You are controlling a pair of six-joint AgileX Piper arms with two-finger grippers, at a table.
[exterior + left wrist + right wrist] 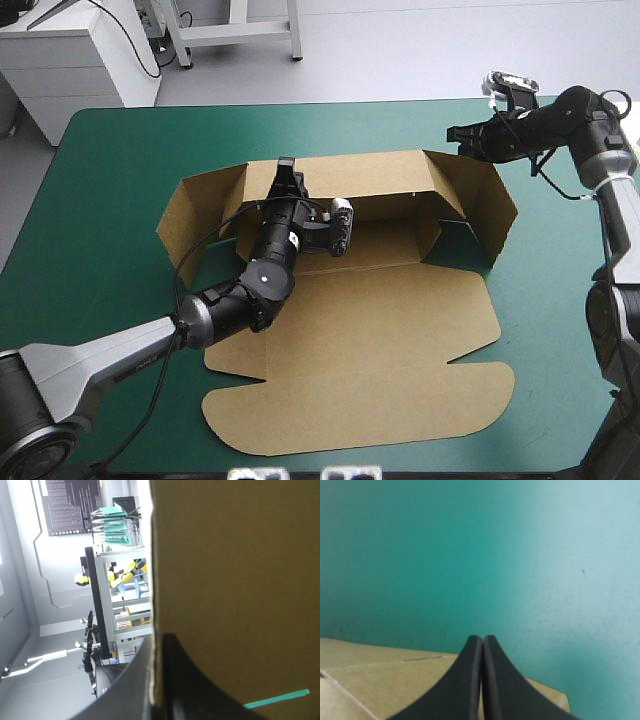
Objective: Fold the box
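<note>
The teal-green cover (pixel 100 200) spreads across nearly the whole high view, smooth and bare around the board. Its far edge runs across the upper part of the frame. Beyond that edge lie a pale grey floor (pixel 400 50) and, at the upper left, a white cabinet (pixel 80 60).

The box (pixel 380 320) sits in the middle of the frame as a partly raised sheet of brown board. Its rear wall stands up, and angled side flaps open out at centre left and centre right. The lid lies flat on the cover toward the bottom of the frame and ends in a rounded flap.

The left gripper (pixel 286 178) reaches in from the lower left to the top edge of the rear wall, left of centre. In the left wrist view the left gripper (pixel 159 641) is clamped on the box (pixel 235 580), one black finger on each face of the board's edge. Beside the board that view looks level into the room at a metal shelf rack (pixel 107 595).

The right gripper (pixel 458 132) is in the upper right of the frame, by the box's far right corner. In its own view the right gripper (pixel 482 639) has its fingers pressed together in one point, holding nothing. The box (pixel 395 680) shows under it and the cover (pixel 470 555) ahead. Whether it touches the board cannot be told.
</note>
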